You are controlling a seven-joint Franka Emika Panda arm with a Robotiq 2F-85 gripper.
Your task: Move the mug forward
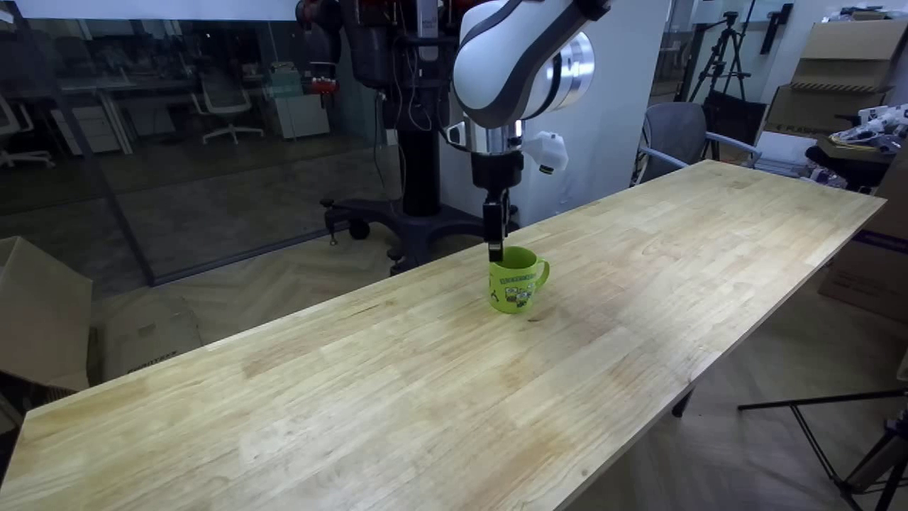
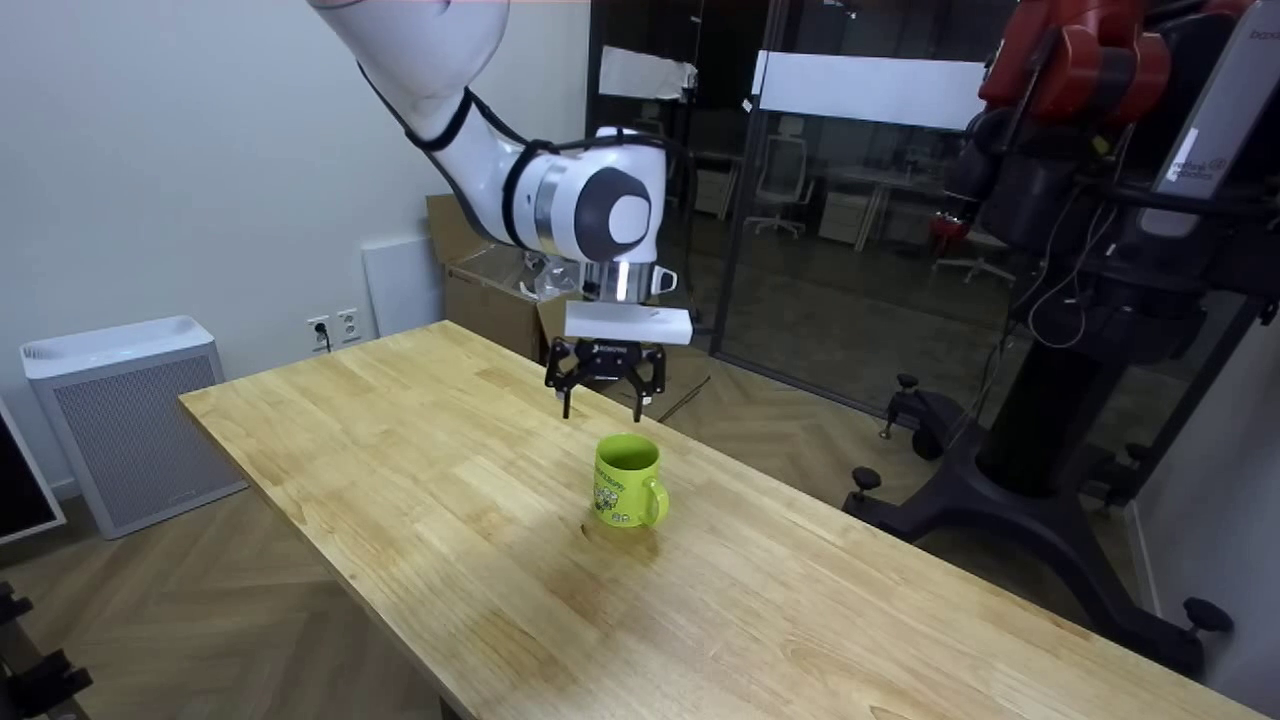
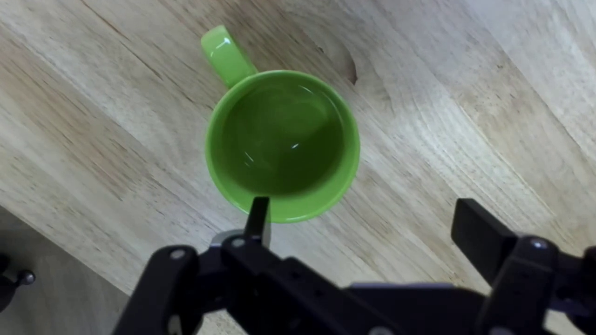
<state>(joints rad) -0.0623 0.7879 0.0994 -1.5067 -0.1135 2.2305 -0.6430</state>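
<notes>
The lime-green mug (image 1: 513, 287) stands upright on the long light-wood table (image 1: 340, 411), with printed figures on its side. It also shows in an exterior view (image 2: 620, 492) with its handle toward the lower right. In the wrist view the mug (image 3: 284, 139) looks empty inside, and its handle points to the upper left. My gripper (image 2: 602, 414) is open and points down, above and to one side of the mug. In the wrist view the gripper (image 3: 363, 204) has nothing between its fingers, and its left finger overlaps the mug's rim. Contact cannot be told.
The mug is fairly near one long edge of the table. A dark wheeled robot stand (image 2: 1030, 470) with red and black arms is on the floor beyond that edge. A grey chair (image 1: 674, 138) stands by the table's far end. An air purifier (image 2: 135, 420) stands by the wall.
</notes>
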